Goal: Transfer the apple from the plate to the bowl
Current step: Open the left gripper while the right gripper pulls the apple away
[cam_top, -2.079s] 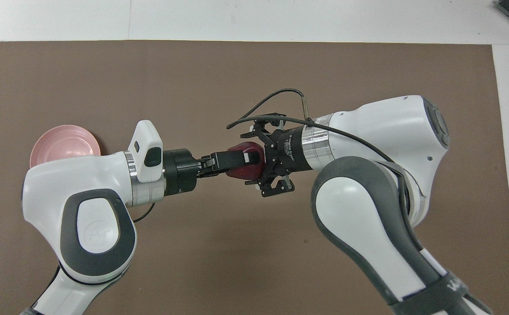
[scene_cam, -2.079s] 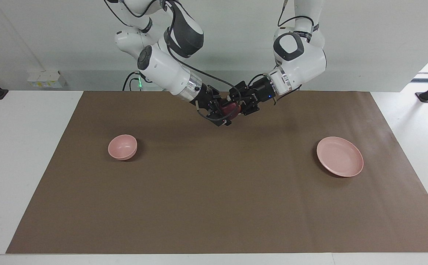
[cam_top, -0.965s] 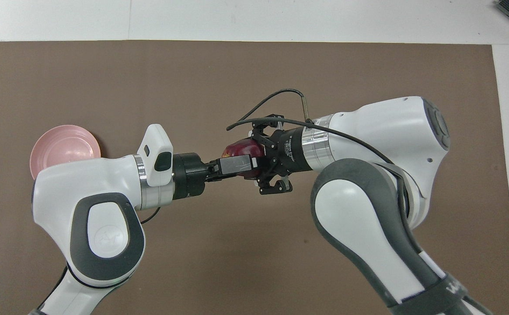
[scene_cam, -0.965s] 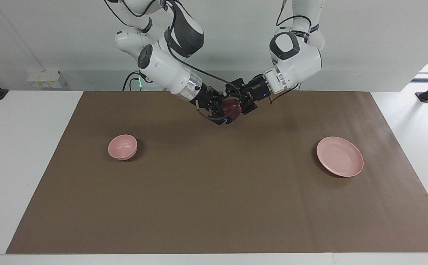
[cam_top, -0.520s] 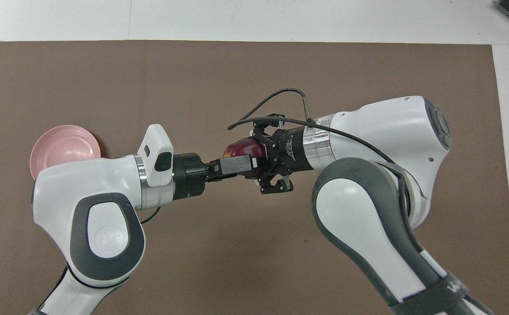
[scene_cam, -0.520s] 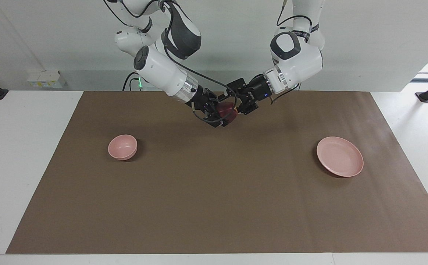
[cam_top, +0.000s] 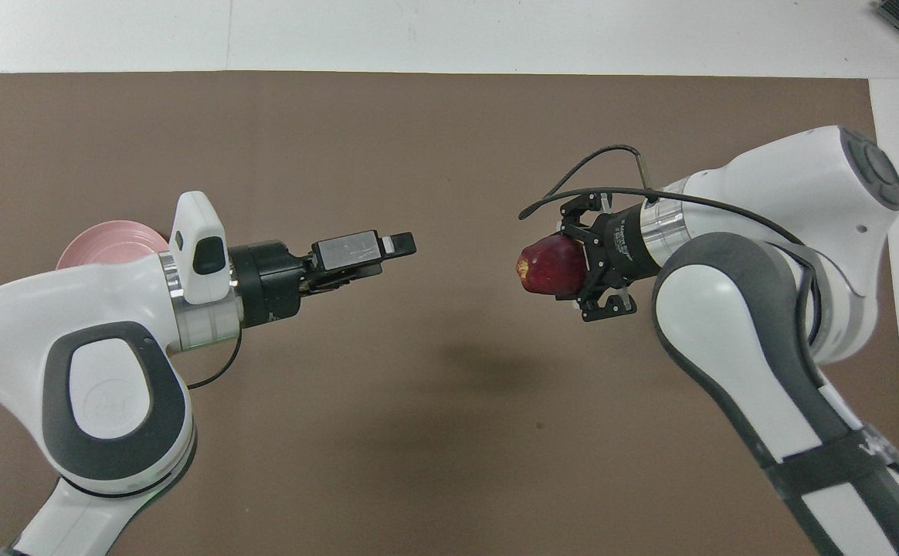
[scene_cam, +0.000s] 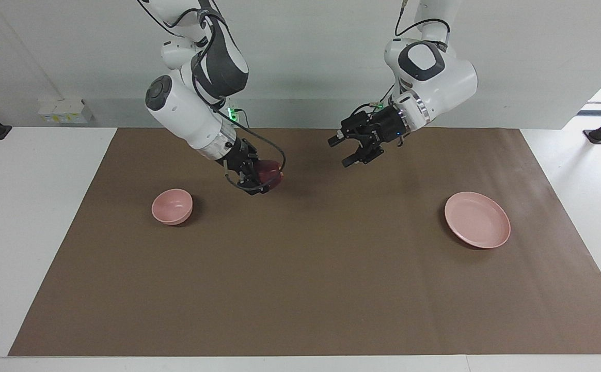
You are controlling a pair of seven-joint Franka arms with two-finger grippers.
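Carrying: apple (scene_cam: 270, 171) clamped in right gripper (scene_cam: 257, 182), short of bowl (scene_cam: 172, 206).
Idle: left gripper (scene_cam: 350, 150) empty, jaws spread.
Risk: apple slipping (round, smooth skin).

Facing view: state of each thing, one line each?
apple: held in the air, over the brown mat.
right gripper: shut on the apple.
left gripper: open, holding nothing, over the mat.
bowl: upright, nothing in it.
plate: flat on the mat, nothing on it.

Facing camera high across table; overhead camera steep above robots; both share mat (scene_cam: 300, 289).
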